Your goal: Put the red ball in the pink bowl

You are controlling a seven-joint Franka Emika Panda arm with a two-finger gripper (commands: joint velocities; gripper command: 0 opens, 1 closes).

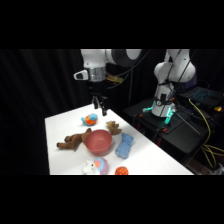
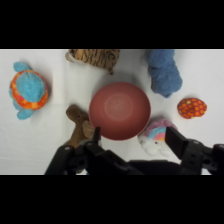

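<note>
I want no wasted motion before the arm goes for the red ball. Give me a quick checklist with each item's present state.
1. Red ball visible on table: ok.
2. Ball free of neighbours: ok, apart from the blue cloth and white plush toy.
3. Pink bowl empty and upright: ok.
4. Gripper empty, jaws open: ok.
5. Gripper over ball: not ok, it hangs above the bowl.
6. Ball within reach: cannot tell.

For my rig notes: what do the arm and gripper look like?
The glossy white arm has rounded shells, dark joint bands and a teal glow at its base. Its black two-finger gripper hangs beneath a white and silver wrist with a yellowish part. The wrist view shows black linkage and fingers.
</note>
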